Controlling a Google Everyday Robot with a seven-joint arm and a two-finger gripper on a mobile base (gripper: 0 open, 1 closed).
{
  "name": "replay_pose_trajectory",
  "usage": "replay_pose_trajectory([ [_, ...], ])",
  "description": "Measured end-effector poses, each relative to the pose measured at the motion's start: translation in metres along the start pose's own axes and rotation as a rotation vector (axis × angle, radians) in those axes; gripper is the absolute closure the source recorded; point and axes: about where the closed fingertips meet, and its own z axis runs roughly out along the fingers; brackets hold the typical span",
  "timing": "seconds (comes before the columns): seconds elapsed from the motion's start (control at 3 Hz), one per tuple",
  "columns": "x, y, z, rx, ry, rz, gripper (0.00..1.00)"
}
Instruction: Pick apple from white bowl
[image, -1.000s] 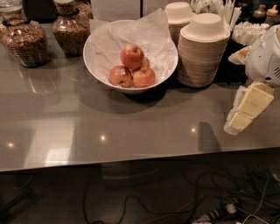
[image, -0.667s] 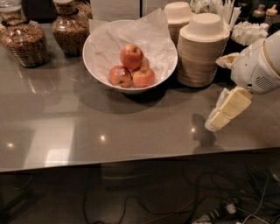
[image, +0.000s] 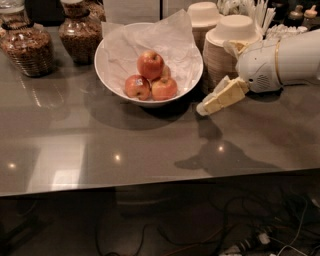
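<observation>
Hanging low over the bench (image: 125, 150) at the right of the camera view, the gripper (image: 205, 107) is pointing leftward and a little down. Its long axis is slanting from the white arm (image: 285, 60) toward the foot of the white bowl (image: 102, 75). Whether the gripper is apart or together I cannot tell from this angle, though nothing is showing in its grasp.

The bowl is sitting on the bench just beside the gripper tip, to its left. The tip is lying near the bowl's right-hand wall, outside it and below the rim. Crumpled white paper (image: 175, 40) is lining the bowl and rising up behind it. Four apples are resting in the middle: a left apple (image: 136, 86) and a right apple (image: 164, 89) are sitting side by side at the front, touching, the top apple (image: 150, 64) is perching on and behind them, and a fourth is partly hidden behind the top apple, to its right.

From the gripper, then, the fruit is lying leftward and farther back, with the rim standing between. By my reading, the coming move is calling for a rise above the rim before any travel left, since a straight push would be meeting the bowl wall. The right apple is lying nearest, while the top apple is looking the most exposed. A stack of beige bowls (image: 227, 50) is standing close behind the gripper, so room on that side is looking tight.
</observation>
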Motion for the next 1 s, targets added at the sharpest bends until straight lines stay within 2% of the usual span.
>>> replay_pose_trajectory([
  [0.33, -0.031, -0.024, 0.025, 0.014, -0.123, -0.017, 0.00],
  [0.67, -0.056, -0.039, 0.052, -0.004, -0.188, -0.040, 0.19],
  [1.0, -0.072, -0.046, 0.075, -0.033, -0.213, -0.061, 0.42],
])
